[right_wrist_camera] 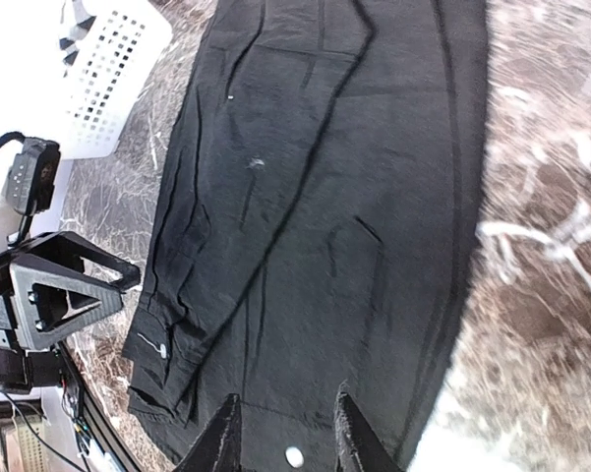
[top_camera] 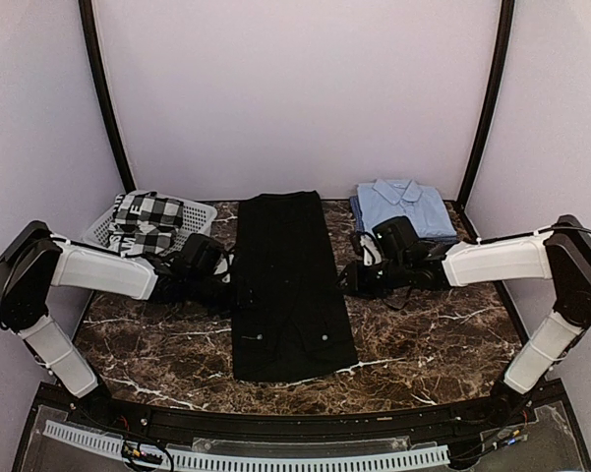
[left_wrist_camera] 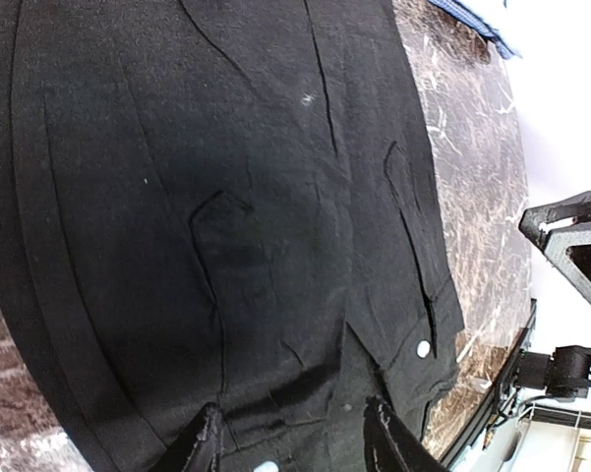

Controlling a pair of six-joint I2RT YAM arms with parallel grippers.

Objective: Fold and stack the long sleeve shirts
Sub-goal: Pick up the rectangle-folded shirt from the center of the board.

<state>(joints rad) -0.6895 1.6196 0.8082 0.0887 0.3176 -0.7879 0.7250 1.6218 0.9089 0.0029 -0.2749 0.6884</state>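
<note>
Black shirt: long strip, centre frame on bench. Light blue shirt folded, upper right. Left hand and right hand both apart at the strip's sides, gripping nothing. Looks soft, limp, light: pinch all edge layers together.

Left arm, right arm: white shells, black joints, black wrists; 2 black tapered fingers each.

Pale lilac walls enclose a dark, white-veined marble table.
</note>
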